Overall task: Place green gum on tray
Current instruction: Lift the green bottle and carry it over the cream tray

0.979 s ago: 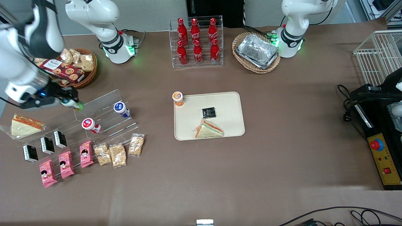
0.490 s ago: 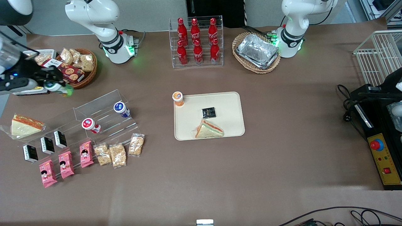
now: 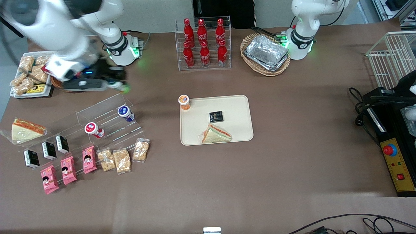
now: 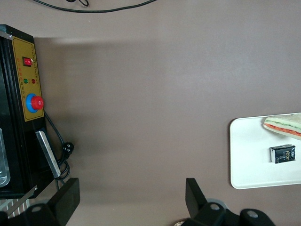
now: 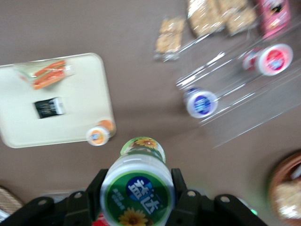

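My right gripper (image 3: 118,85) is shut on the green gum (image 3: 124,87), a small green bottle with a white-rimmed dark green lid. It holds the bottle in the air above the table, farther from the front camera than the acrylic stand. In the right wrist view the gum (image 5: 137,189) sits between the two black fingers (image 5: 97,184). The cream-beige tray (image 3: 237,107) lies at the table's middle, well off toward the parked arm's end from the gripper. The tray also shows in the right wrist view (image 5: 80,89) and the left wrist view (image 4: 249,160).
On the tray lie a sandwich (image 3: 216,134) and a black packet (image 3: 215,116); an orange bottle (image 3: 184,101) stands at its corner. The acrylic stand (image 3: 107,120) holds blue-lidded (image 3: 125,113) and red-lidded (image 3: 93,129) bottles. A cola rack (image 3: 203,42) and a basket of foil trays (image 3: 266,53) stand farther back.
The gripper, holding the green gum, has lifted from the acrylic stand and swung toward the tray. Nothing on the table has shifted.
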